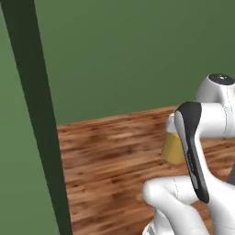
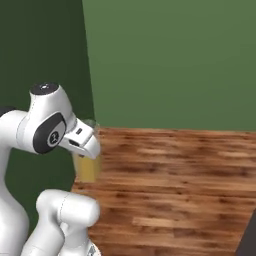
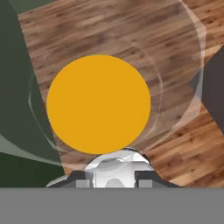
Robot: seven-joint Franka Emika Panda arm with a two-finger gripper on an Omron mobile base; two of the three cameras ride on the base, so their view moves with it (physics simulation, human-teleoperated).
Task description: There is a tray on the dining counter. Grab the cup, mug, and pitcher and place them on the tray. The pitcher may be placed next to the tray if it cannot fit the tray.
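Over wood floor [image 2: 175,170], pitcher [image 3: 98,104] clamped in gripper [image 3: 114,177].

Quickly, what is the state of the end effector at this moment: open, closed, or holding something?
End effector: closed on the yellow-orange, translucent-walled cylindrical pitcher, carried in the air above the wooden floor.

The white arm's hand [image 2: 82,140] hangs over the wooden floor [image 2: 175,180], the yellow pitcher [image 2: 87,167] just below it, its rim at the hand. A green wall [image 2: 170,60] stands behind.
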